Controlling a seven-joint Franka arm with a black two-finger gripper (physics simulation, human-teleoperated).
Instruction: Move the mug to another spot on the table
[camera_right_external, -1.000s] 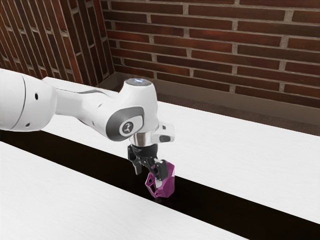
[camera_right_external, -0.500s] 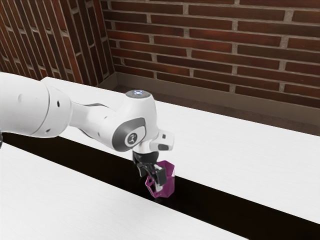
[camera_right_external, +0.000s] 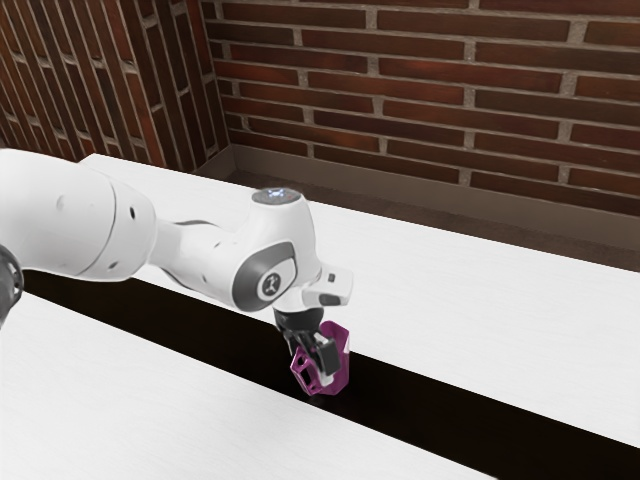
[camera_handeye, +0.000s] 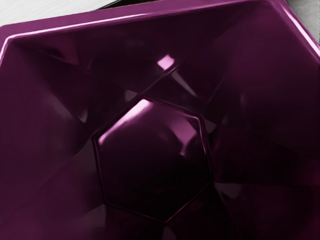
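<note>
A purple faceted mug (camera_right_external: 334, 372) stands upright on the black strip that runs across the white table (camera_right_external: 480, 310). My gripper (camera_right_external: 310, 350) has come down onto the mug's rim on the side toward the exterior view's left. It is open, with its black fingers (camera_right_external: 322, 350) straddling the mug's wall and handle area. In the wrist view I look straight down into the mug (camera_handeye: 150, 155), with its hexagonal bottom just under the hand.
The black strip (camera_right_external: 150, 305) divides the white tabletop into a far band and a near band (camera_right_external: 150, 400). A brick wall (camera_right_external: 450, 90) stands behind the table and along the exterior view's left.
My hand has lowered and turned slightly, with the fingers staying at the mug's rim. The mug has stayed where it was.
</note>
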